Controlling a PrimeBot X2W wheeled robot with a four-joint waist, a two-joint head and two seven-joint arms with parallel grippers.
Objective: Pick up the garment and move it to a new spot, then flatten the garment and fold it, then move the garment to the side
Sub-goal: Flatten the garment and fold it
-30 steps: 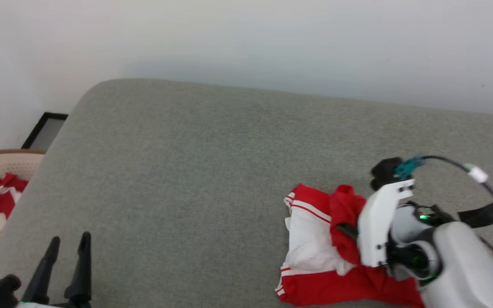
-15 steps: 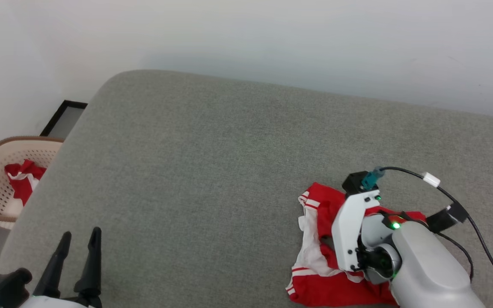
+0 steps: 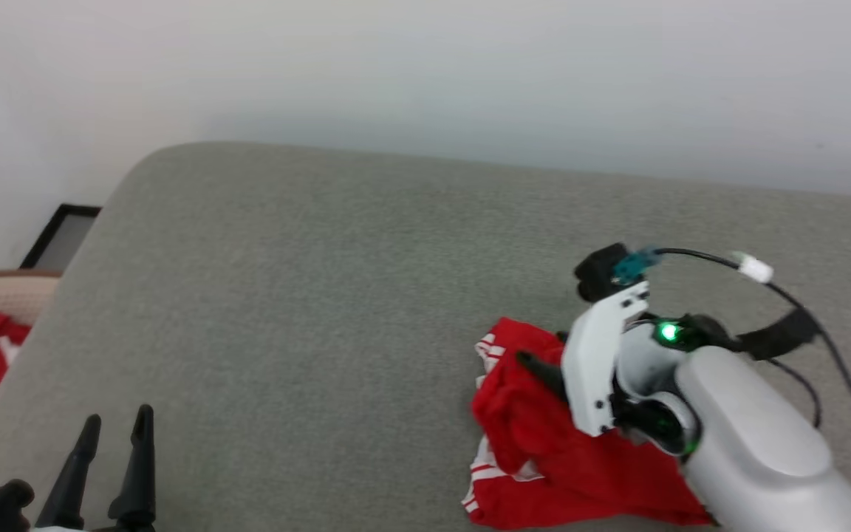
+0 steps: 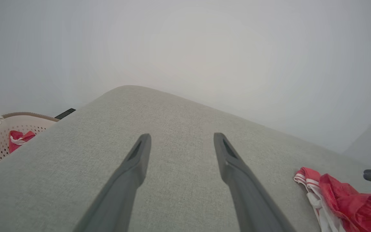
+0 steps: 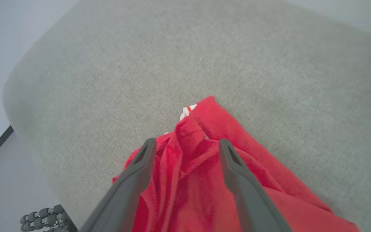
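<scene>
Right claw (image 5: 187,143) spread apart, fingers straddling a ridge of the bunched red garment (image 5: 201,196) (not clamped). Garment lies crumpled under it on the grey cushion (image 5: 172,58). Left claw (image 4: 182,137) also apart, well clear of the garment.

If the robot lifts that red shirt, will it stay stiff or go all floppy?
Probably floppy: the garment lies crumpled in soft folds, so it would likely droop and hang. It looks thin, so probably light. On the woven grey cushion, a push would likely bunch it up rather than slide it.
</scene>
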